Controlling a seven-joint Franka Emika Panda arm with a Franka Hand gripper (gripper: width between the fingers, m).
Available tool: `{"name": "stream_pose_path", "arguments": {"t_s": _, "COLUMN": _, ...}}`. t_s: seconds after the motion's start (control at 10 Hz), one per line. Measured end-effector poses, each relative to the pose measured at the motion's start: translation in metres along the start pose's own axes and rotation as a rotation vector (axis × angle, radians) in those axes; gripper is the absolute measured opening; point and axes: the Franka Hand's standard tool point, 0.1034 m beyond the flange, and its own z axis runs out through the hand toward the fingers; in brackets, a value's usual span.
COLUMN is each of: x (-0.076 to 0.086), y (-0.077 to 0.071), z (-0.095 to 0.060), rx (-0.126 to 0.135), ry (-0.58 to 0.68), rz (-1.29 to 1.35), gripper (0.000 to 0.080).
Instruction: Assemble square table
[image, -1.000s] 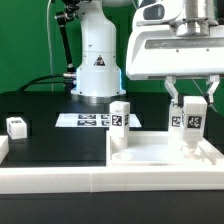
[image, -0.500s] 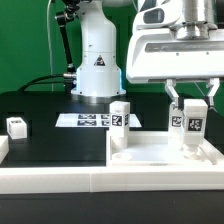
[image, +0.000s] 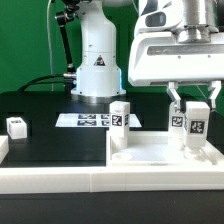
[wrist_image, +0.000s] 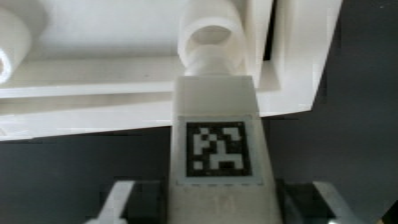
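Glossy white arm (image: 97, 45), black warning triangle (image: 100, 62), dark cables (image: 61, 40), boxy white claw (image: 192, 108)

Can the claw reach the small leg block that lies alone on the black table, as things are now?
Probably not at once. Nothing stands over the leg block, but the claw is shut on an upright leg at the white slab, so it seems occupied.

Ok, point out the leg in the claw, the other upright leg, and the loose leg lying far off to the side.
held leg (image: 191, 126): exterior view, on its tag face.
upright leg (image: 120, 116): exterior view, on its tagged front.
loose leg (image: 16, 126): exterior view, on its tagged side.
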Motion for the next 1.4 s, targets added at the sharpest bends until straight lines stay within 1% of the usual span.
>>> {"name": "stream_pose_path", "arguments": {"t_s": 0.3, "x": -0.0005, "y": -0.0029, "z": 0.0001, "rx": 0.002, "ry": 0.003, "rz": -0.005, "gripper": 0.029}}
{"name": "stream_pose_path", "arguments": {"t_s": 0.8, "x": -0.002, "y": -0.0004, "z": -0.0004, "rx": 0.002, "ry": 0.018, "rz": -0.02, "gripper": 0.029}}
{"name": "stream_pose_path", "arguments": {"t_s": 1.4, "x": -0.0045, "y": -0.001, "z": -0.0001, "rx": 0.002, "ry": 0.016, "rz": -0.022, "gripper": 0.029}}
